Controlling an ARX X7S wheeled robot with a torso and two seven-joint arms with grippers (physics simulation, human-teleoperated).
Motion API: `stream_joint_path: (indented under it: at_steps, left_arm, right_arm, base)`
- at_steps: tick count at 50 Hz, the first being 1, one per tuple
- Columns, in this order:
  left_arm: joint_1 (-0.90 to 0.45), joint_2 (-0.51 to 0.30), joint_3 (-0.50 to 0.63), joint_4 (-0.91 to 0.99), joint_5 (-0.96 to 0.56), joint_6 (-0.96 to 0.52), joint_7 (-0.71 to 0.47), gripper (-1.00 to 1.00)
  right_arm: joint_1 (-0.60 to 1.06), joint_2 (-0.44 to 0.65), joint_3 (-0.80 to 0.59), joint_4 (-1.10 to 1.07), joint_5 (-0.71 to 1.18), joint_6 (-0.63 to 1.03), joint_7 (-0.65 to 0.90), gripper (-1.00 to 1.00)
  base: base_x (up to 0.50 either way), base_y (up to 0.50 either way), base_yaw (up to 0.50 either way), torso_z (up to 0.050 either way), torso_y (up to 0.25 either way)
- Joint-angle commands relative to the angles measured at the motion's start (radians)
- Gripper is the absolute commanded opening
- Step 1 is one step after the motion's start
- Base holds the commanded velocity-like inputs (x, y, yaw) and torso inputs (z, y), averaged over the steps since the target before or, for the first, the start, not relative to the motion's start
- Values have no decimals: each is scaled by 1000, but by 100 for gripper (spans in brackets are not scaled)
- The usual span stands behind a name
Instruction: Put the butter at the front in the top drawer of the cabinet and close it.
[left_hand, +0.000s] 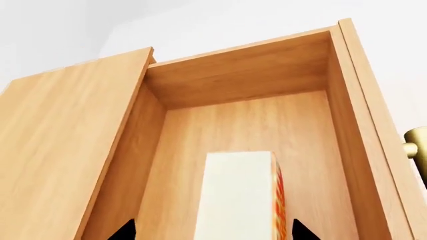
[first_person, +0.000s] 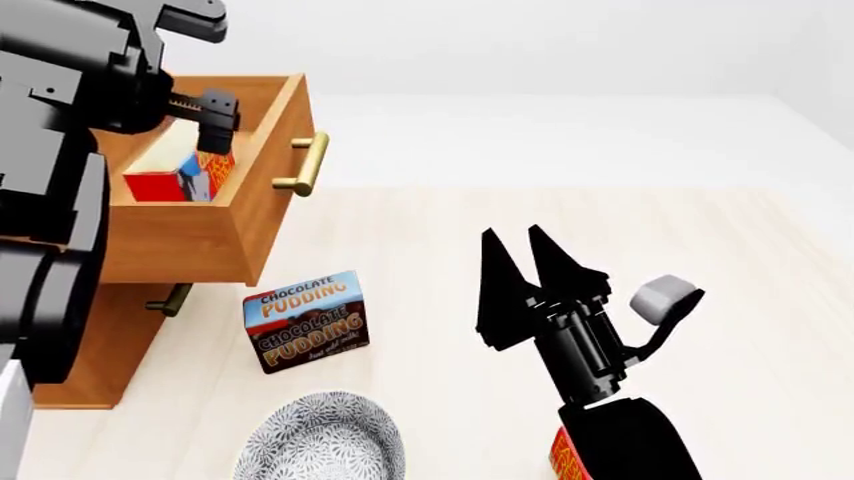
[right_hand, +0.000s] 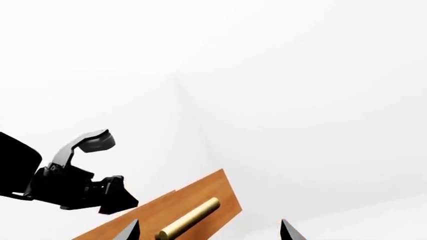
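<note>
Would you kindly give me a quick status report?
Left gripper open, empty. Red-and-orange butter carton inside open wooden top drawer. Right gripper open, empty. Nothing obstructing.

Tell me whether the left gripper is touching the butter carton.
Not touching. In the left wrist view the butter sits between the two fingertips of the left gripper; the head view shows it lying in the top drawer.

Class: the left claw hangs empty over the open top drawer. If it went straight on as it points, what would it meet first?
Probably the top drawer floor; the empty left claw points into it, though depth is unclear.
</note>
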Motion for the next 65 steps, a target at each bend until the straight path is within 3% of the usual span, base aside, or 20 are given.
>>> stream_joint_path:
  at_steps: [1, 24, 29, 37, 51, 59, 65]
  left_arm:
    - [-32, 1, -8, 0, -2, 8, 5, 100]
    - [-100, 29, -58, 20, -27, 166, 150, 100]
    - [139, -74, -145, 706, -81, -189, 118, 100]
    - [369, -79, -300, 1254, -137, -422, 65, 100]
    - [658, 5, -478, 1720, -212, -535, 13, 100]
    - [759, -2, -570, 1850, -572, -535, -259, 100]
    - [852, 11, -578, 1933, -644, -510, -311, 100]
  right_arm:
    - [1, 3, -3, -6, 3, -1, 4, 100]
    - [-13, 35, -25, -160, -7, 15, 61, 100]
    - [-17, 42, -32, -206, -13, 21, 83, 100]
    - [-29, 52, -36, -267, -18, 25, 112, 100]
    - [-53, 61, -16, -301, -25, 2, 146, 100]
    - [-59, 64, -10, -305, -22, -4, 156, 100]
    - [-63, 69, -4, -308, -22, -8, 163, 100]
  base:
    - [0, 0, 0, 0, 0]
    - [0, 0, 0, 0, 0]
    - [0, 0, 0, 0, 0]
    - [0, 0, 0, 0, 0]
    - [0, 0, 0, 0, 0]
    - [0, 0, 0, 0, 0]
    - [0, 0, 0, 0, 0]
